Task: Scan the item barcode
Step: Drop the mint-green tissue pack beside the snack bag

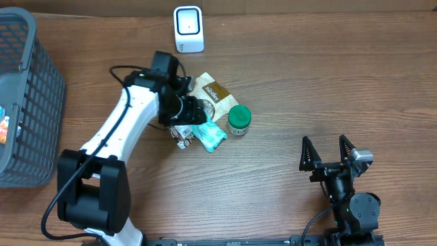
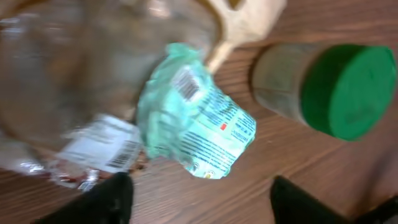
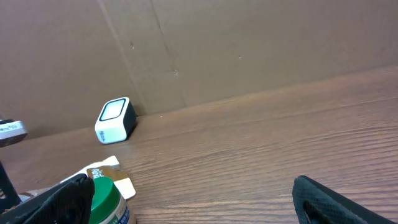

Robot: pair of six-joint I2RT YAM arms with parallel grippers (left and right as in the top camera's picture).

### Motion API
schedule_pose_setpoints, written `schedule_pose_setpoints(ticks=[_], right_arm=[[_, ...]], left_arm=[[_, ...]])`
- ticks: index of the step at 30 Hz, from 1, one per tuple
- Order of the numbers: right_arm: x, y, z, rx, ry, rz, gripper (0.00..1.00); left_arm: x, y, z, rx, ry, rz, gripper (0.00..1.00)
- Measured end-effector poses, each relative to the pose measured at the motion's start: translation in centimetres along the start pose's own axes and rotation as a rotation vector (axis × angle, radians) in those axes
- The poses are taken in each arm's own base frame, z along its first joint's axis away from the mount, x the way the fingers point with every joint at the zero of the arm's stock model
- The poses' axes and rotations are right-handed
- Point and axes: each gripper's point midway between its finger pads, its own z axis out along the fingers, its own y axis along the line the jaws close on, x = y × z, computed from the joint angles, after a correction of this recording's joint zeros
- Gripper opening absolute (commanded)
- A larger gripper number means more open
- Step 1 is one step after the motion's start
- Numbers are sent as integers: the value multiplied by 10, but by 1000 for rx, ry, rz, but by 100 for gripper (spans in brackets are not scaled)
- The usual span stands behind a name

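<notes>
at table centre, teal packet falls from the left gripper, whose jaws stand apart, holding nothing. green-lidded jar stands near the packet; scanner well apart. right gripper spread wide, empty.

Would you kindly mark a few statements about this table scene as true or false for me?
1. The white scanner stands inside the basket. False: it stands on the table, apart from the basket.
2. The right gripper is open and empty. True.
3. The jar has a red lid. False: the lid is green.
4. The teal packet is beside the jar. True.
</notes>
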Motion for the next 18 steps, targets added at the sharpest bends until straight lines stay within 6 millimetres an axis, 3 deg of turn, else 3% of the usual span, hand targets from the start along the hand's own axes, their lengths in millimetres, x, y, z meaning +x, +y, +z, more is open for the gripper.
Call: schedule_pose_setpoints(ticks=[3,7,13,16,18], right_arm=[[0,0,0,0,0,0,100],[0,0,0,0,-1,0,100],[0,0,0,-1,-1,0,100],[0,0,0,-1,0,0,100],[0,0,0,0,-1,0,100]], left_arm=[[2,-6,-7,5,18,20,81],[-20,-9,-52,-10,-34,12,77],[-65,13,-167,-83,-251,-61,73],[-79,44,-238,-151,-419,-146,75],[-76,76,-284,-205,-520,-244,76]])
